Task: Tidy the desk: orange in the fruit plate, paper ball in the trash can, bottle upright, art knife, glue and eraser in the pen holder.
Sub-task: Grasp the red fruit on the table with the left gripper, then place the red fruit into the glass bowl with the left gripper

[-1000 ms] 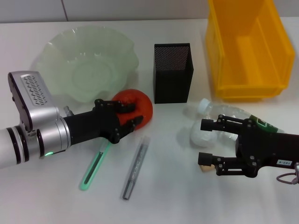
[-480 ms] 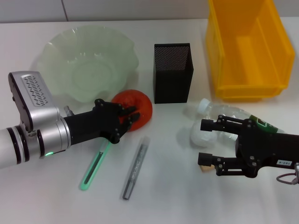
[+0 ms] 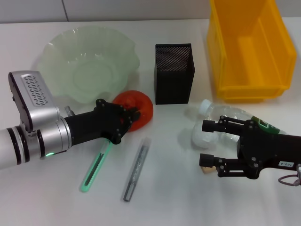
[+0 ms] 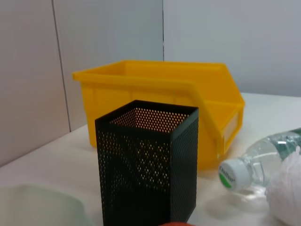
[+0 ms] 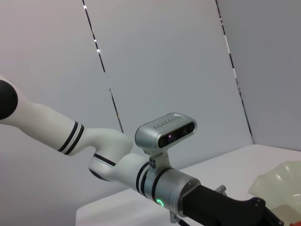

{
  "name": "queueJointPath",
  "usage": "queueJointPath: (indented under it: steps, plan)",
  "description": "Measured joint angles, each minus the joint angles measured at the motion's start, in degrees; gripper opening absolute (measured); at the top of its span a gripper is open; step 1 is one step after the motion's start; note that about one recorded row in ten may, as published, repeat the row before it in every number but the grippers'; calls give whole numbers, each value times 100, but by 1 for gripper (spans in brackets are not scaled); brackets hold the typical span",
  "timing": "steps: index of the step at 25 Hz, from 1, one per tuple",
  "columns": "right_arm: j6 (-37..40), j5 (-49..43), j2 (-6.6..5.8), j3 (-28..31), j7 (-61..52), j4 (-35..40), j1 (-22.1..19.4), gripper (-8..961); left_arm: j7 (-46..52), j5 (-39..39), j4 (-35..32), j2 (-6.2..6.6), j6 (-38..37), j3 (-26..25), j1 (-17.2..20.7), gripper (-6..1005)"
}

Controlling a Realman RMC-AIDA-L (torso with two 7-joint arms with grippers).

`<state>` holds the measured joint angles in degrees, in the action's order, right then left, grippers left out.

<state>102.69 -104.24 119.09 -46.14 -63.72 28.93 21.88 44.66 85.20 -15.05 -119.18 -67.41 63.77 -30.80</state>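
The red-orange orange lies on the white desk just in front of the pale-green fruit plate, with my left gripper shut on it. My right gripper is open, and the white paper ball lies on the desk below its fingers. The clear bottle lies on its side behind that gripper. A tan eraser peeks out under the near finger. The mint-green art knife and the grey glue lie on the desk in front of my left gripper. The black pen holder stands in the middle and the yellow trash can at the back right.
The left wrist view shows the pen holder close ahead, the trash can behind it, and the bottle and paper ball to one side. The right wrist view shows my left arm and the plate's rim.
My left gripper's fingers have closed tighter on the orange, which has stayed where it was. The right arm has not moved.
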Motion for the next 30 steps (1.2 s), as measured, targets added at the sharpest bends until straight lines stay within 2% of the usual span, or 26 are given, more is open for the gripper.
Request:
queueJointPath:
  steps: [6, 10, 15, 30]
  plan:
    - [-4, 0, 0, 0, 0, 5, 0, 834, 129, -103, -62, 2, -479, -31, 42, 51]
    - [-4, 0, 1, 0, -1, 12, 0, 834, 202, -207, -379, 13, -1212, -48, 181, 51]
    - [-4, 0, 0, 34, -1, 12, -9, 834, 310, -549, -657, 24, -1632, -49, 331, 52]
    - [-4, 0, 1, 44, -1, -2, 0, 834, 356, -1074, -1353, 46, -1699, -56, 407, 48]
